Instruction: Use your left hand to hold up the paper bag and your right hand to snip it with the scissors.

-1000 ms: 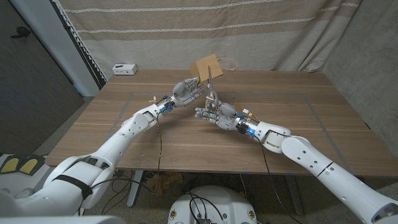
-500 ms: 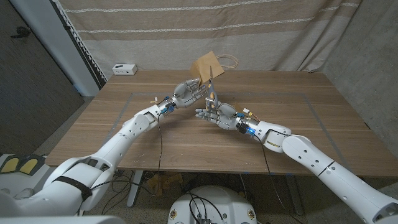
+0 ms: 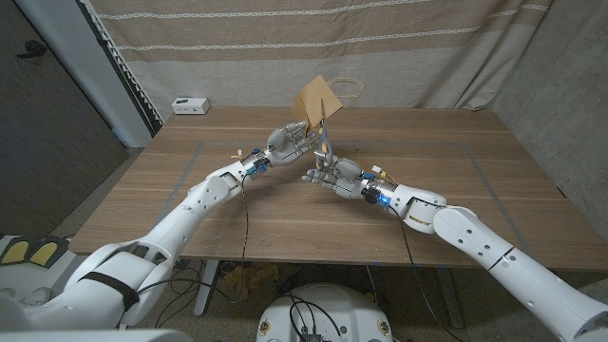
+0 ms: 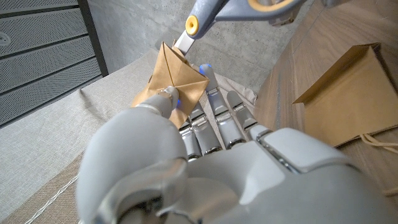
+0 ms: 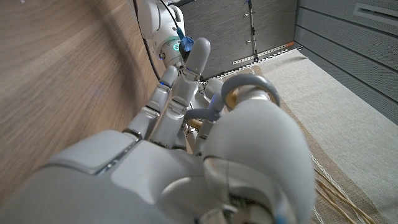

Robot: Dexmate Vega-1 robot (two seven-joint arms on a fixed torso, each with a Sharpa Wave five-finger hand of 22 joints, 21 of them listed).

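The left hand (image 3: 288, 142) is raised above the wooden table (image 3: 456, 190), its arm reaching in from the near left corner; in the left wrist view its thumb and fingers (image 4: 214, 115) pinch the lower corner of the paper bag (image 3: 318, 96), holding it up in the air. The bag hangs tilted over the table's far middle, its twine handle (image 3: 350, 92) trailing toward the curtain (image 3: 304, 43). Just beside the left hand, the right hand (image 3: 332, 174) grips the scissors (image 3: 325, 128), thumb through a grey handle loop (image 5: 249, 87), arm stretched in from the near right. The scissor blades point up and meet the bag's lower edge. A small white box (image 3: 189, 104) sits near the table's far left corner; no writing on it can be read.
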